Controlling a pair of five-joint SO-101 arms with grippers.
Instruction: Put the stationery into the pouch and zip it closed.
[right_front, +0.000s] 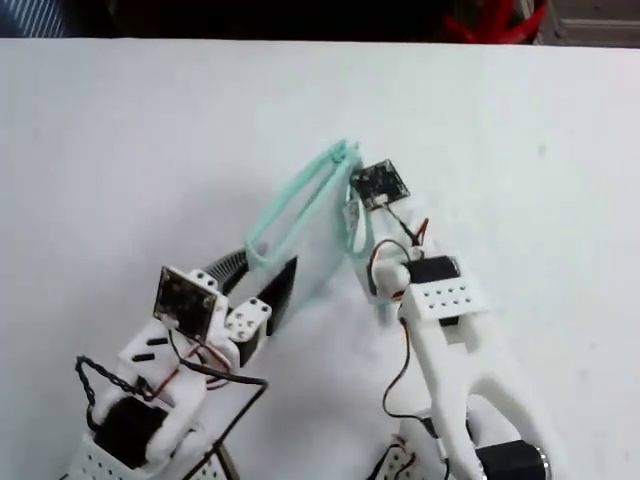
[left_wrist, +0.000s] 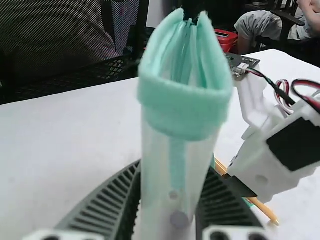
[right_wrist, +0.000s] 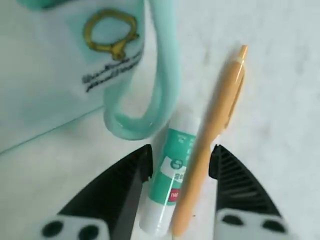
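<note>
- Straddles glue stick (right_wrist: 170, 175) and orange pen (right_wrist: 220, 115), side by side on the counter (right_wrist: 280, 75), with right hand (right_wrist: 181, 155), fingers apart.
- Clamps left hand (left_wrist: 175, 170) on mint-edged clear pouch (left_wrist: 182, 100), mouth open, rim just beside glue stick.

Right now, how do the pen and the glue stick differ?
The pen is orange; the glue stick is white and green. The pen is longer and thinner, the glue stick shorter and thicker. The glue stick lies nearer the pouch than the pen. Both lie side by side on the table between the open fingers of the right gripper.
</note>
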